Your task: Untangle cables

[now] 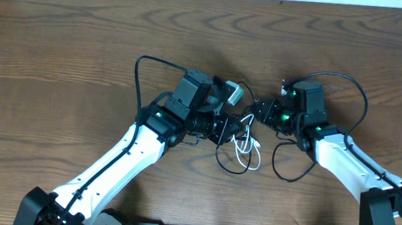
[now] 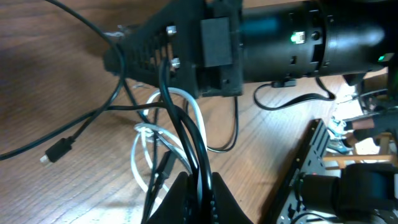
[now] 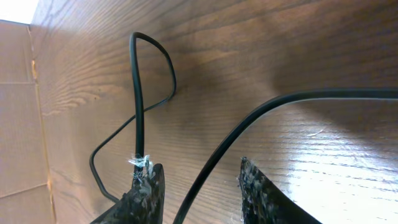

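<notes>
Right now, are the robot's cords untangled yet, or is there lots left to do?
Done: nothing yet. The white cord and the black cord loop over each other in one heap between the arms. In hand: the left gripper seems to pinch the black cord, with the white one running in beside it. The right gripper is open. Left: pulling the two apart and laying each down separately.

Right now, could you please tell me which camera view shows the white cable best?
The left wrist view: the white cable sits mid-frame, close up, its loops distinct. Overhead, the cable is only a small tangle between the arms. The right wrist view shows none of it.
</notes>
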Action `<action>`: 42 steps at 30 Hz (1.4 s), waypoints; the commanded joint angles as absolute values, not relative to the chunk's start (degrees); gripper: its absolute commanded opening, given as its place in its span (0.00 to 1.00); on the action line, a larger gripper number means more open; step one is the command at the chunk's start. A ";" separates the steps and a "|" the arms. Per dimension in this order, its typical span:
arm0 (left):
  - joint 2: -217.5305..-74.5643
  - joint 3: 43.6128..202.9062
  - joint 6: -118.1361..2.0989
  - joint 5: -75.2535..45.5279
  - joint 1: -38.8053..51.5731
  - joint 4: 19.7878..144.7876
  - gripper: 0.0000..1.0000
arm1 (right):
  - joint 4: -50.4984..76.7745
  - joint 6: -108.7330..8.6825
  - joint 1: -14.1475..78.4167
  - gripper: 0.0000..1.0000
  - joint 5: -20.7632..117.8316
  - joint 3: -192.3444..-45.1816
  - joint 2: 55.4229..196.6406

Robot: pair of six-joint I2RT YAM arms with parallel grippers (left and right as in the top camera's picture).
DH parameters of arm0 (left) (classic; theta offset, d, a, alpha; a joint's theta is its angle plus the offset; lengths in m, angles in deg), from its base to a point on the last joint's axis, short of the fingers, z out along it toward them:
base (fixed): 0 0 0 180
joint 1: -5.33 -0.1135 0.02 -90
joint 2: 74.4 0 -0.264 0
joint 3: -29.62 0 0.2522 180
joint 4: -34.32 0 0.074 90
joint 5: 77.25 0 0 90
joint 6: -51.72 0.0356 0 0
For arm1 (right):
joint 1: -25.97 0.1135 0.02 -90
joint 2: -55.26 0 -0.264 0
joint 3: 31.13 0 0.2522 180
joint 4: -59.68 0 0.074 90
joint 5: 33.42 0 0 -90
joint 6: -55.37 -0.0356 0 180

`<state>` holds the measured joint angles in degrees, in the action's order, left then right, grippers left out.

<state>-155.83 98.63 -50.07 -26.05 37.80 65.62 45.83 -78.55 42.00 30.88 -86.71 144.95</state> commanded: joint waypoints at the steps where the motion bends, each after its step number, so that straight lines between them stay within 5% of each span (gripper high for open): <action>1: -154.98 98.78 -49.26 -28.96 37.93 65.45 0.07 | 46.02 -78.94 43.49 0.34 33.59 -86.86 145.65; 14: -154.98 98.78 -49.05 -31.39 37.93 65.14 0.07 | 44.78 -83.05 46.70 0.29 36.92 -86.86 145.65; 18: -154.98 98.78 -49.02 -31.36 37.93 65.14 0.07 | 42.92 -98.44 47.23 0.45 36.00 -86.82 145.65; 23: -154.98 98.78 -49.02 -31.17 37.93 65.14 0.07 | 42.96 -107.64 47.45 0.50 32.76 -86.82 145.65; 28: -154.98 98.78 -49.05 -31.17 37.93 65.14 0.07 | 42.96 -115.40 47.45 0.31 30.12 -86.82 145.65; 42: -153.73 98.78 -49.05 -31.19 37.89 65.14 0.07 | 41.78 -118.13 47.45 0.11 34.93 -86.82 145.65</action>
<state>-155.74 98.63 -50.05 -30.05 37.80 65.43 42.46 -117.96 46.96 31.63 -86.71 145.04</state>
